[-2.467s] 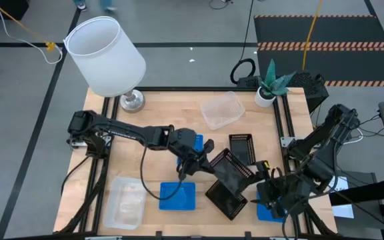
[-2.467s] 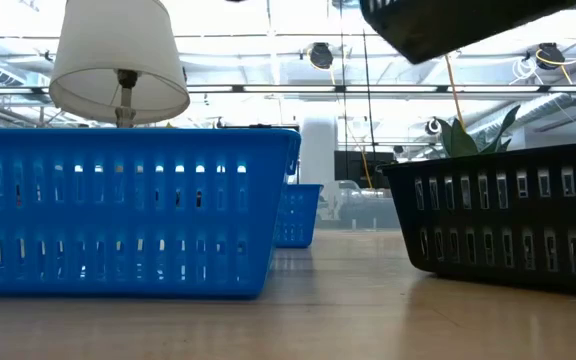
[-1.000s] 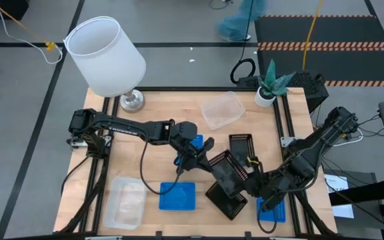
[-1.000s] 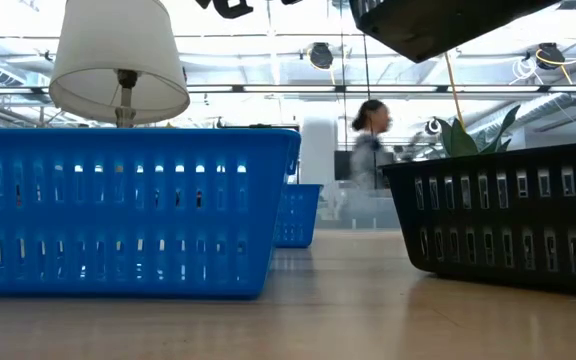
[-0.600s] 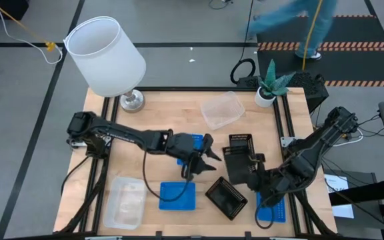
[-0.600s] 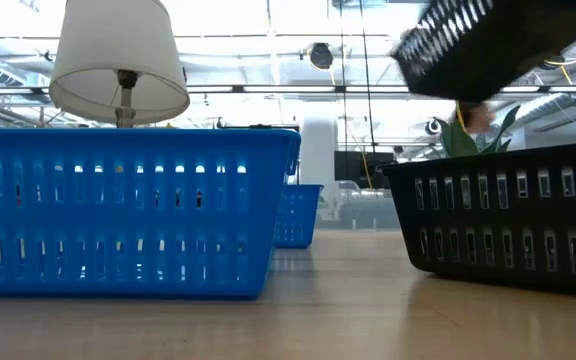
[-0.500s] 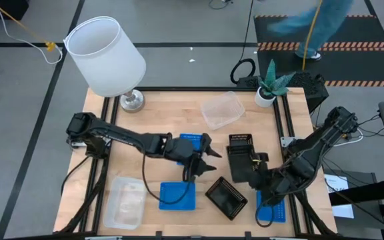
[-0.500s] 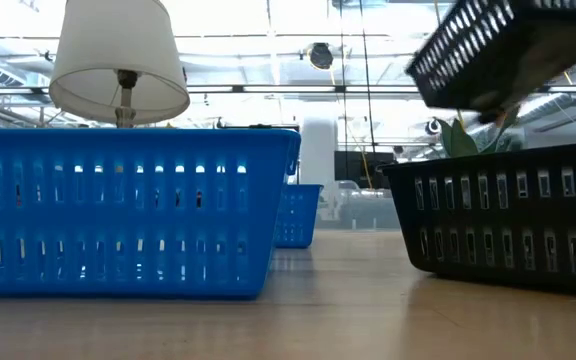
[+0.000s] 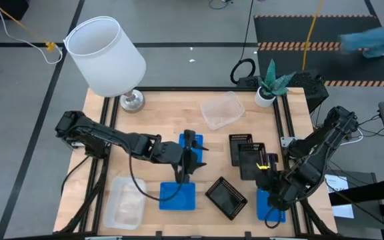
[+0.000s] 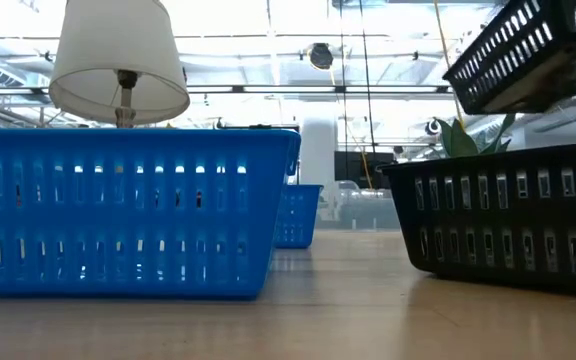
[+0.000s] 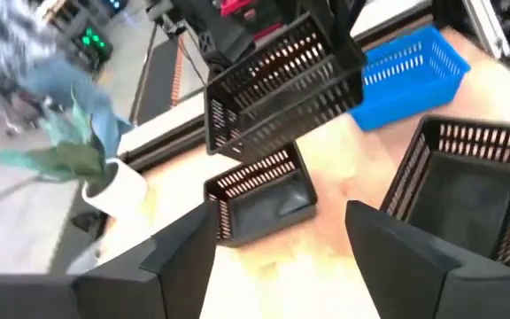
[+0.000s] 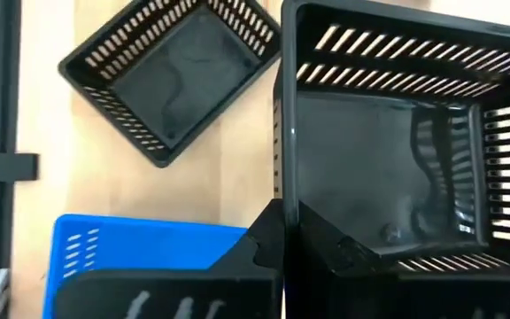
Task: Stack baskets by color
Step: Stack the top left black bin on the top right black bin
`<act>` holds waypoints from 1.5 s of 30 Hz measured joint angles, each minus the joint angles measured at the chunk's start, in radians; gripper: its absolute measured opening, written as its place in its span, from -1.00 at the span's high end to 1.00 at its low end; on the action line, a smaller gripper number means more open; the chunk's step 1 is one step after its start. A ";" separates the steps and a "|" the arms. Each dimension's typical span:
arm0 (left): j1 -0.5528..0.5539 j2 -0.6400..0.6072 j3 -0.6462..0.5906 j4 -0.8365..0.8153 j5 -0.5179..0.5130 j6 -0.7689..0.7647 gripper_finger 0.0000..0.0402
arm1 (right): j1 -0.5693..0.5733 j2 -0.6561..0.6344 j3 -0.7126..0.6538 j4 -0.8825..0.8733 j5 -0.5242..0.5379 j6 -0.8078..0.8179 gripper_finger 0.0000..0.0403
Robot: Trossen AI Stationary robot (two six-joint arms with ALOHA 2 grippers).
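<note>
Careful aim should help the right gripper [image 9: 264, 167], pinching the lifted black plastic basket [image 9: 253, 160], lower it straight into the black basket [image 9: 240, 145] below, while the left gripper [image 9: 191, 155] waits open nearby.

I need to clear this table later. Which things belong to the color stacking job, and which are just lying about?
Job:
- blue baskets
- black baskets
- clear baskets

Lying about:
- white lamp
- potted plant

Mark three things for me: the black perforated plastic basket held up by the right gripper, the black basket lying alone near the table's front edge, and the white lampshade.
Held black perforated plastic basket [image 9: 252, 161]: high view, its floor.
Lone black basket [image 9: 226, 197]: high view, its floor.
White lampshade [image 9: 109, 63]: high view, its outer wall.
</note>
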 joint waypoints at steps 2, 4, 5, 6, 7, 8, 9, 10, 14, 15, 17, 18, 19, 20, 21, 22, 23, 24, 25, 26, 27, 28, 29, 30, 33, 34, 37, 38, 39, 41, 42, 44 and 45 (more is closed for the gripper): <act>0.000 0.000 0.000 -0.006 0.000 -0.045 -0.18 | 0.000 0.000 -0.025 0.000 0.016 -0.009 0.99; -0.003 0.000 0.000 -0.019 0.000 -0.073 -0.15 | 0.000 0.000 -0.066 0.003 0.020 -0.013 0.99; -0.004 0.000 0.000 -0.028 0.000 -0.080 -0.14 | -0.001 0.000 -0.090 0.003 0.020 -0.013 0.99; -0.005 0.000 0.000 -0.040 0.000 -0.082 -0.12 | -0.004 0.000 -0.117 0.004 0.021 -0.014 0.99; -0.006 0.000 0.000 -0.051 0.000 -0.082 -0.11 | -0.008 0.000 -0.146 0.011 0.030 -0.019 0.99; -0.007 0.000 0.000 -0.058 0.000 -0.082 -0.10 | -0.012 0.000 -0.174 0.017 0.041 -0.025 0.99; -0.007 0.000 0.000 -0.062 0.001 -0.082 -0.09 | -0.018 -0.001 -0.201 0.029 0.054 -0.034 0.99; -0.008 0.000 0.000 -0.067 0.001 -0.082 -0.08 | -0.023 -0.005 -0.226 0.041 0.068 -0.044 0.99; -0.007 0.000 0.000 -0.066 0.001 -0.081 -0.05 | -0.052 -0.029 -0.296 0.136 0.099 -0.118 0.99; -0.007 0.000 0.000 -0.066 0.001 -0.081 -0.05 | -0.062 -0.038 -0.309 0.164 0.099 -0.145 0.99; -0.007 0.000 0.000 -0.066 0.001 -0.084 -0.06 | -0.086 -0.058 -0.333 0.214 0.096 -0.196 0.99; -0.007 0.000 0.000 -0.066 0.001 -0.090 -0.06 | -0.098 -0.068 -0.343 0.236 0.096 -0.221 0.99; -0.007 0.000 0.000 -0.066 0.001 -0.094 -0.06 | -0.110 -0.079 -0.353 0.254 0.097 -0.242 0.99; -0.007 0.000 0.000 -0.066 0.001 -0.096 -0.06 | -0.122 -0.090 -0.363 0.271 0.098 -0.260 0.99; -0.010 0.000 0.000 -0.066 0.001 -0.096 -0.06 | -0.135 -0.100 -0.371 0.283 0.098 -0.277 0.99; -0.011 0.000 0.000 -0.065 0.001 -0.096 -0.06 | -0.149 -0.110 -0.377 0.294 0.098 -0.292 0.99; -0.011 0.000 0.000 -0.064 0.001 -0.096 -0.06 | -0.160 -0.121 -0.382 0.303 0.097 -0.304 0.99; -0.011 0.000 0.000 -0.064 0.001 -0.096 -0.06 | -0.170 -0.129 -0.388 0.314 0.095 -0.315 0.99; -0.011 0.000 0.000 -0.063 0.001 -0.096 -0.06 | -0.179 -0.138 -0.392 0.325 0.095 -0.326 0.99; -0.011 0.000 0.000 -0.062 0.002 -0.096 -0.06 | -0.187 -0.144 -0.398 0.338 0.094 -0.335 0.99; -0.011 0.000 0.000 -0.062 0.002 -0.096 -0.06 | -0.192 -0.150 -0.406 0.347 0.094 -0.343 0.99; -0.011 0.000 0.000 -0.062 0.002 -0.093 -0.06 | -0.194 -0.156 -0.416 0.356 0.093 -0.349 0.99; -0.011 0.000 0.000 -0.062 0.002 -0.091 -0.06 | -0.194 -0.161 -0.429 0.362 0.091 -0.350 0.99; -0.011 0.000 0.000 -0.062 0.002 -0.088 -0.06 | -0.196 -0.165 -0.441 0.364 0.085 -0.350 0.99; -0.011 0.000 0.000 -0.062 0.003 -0.090 -0.06 | -0.199 -0.173 -0.477 0.374 0.062 -0.336 0.99; -0.011 0.000 0.000 -0.062 0.005 -0.090 -0.06 | -0.199 -0.173 -0.487 0.383 0.063 -0.333 0.99; -0.011 0.000 0.000 -0.062 0.005 -0.094 -0.06 | -0.200 -0.173 -0.506 0.409 0.063 -0.337 0.99; -0.011 0.000 0.000 -0.062 0.005 -0.098 -0.06 | -0.200 -0.173 -0.510 0.419 0.063 -0.340 0.99; -0.012 0.000 0.000 -0.062 0.005 -0.101 -0.06 | -0.200 -0.173 -0.511 0.424 0.063 -0.343 0.99; -0.012 0.000 0.000 -0.063 0.005 -0.108 -0.06 | -0.200 -0.173 -0.511 0.424 0.063 -0.345 0.99; -0.012 0.000 0.000 -0.063 0.005 -0.108 -0.06 | -0.200 -0.173 -0.511 0.424 0.063 -0.344 0.99; -0.012 0.000 0.000 -0.063 0.005 -0.108 -0.06 | -0.200 -0.173 -0.511 0.423 0.063 -0.343 0.99; -0.012 0.000 0.000 -0.063 0.005 -0.108 -0.06 | -0.200 -0.173 -0.511 0.423 0.063 -0.343 0.99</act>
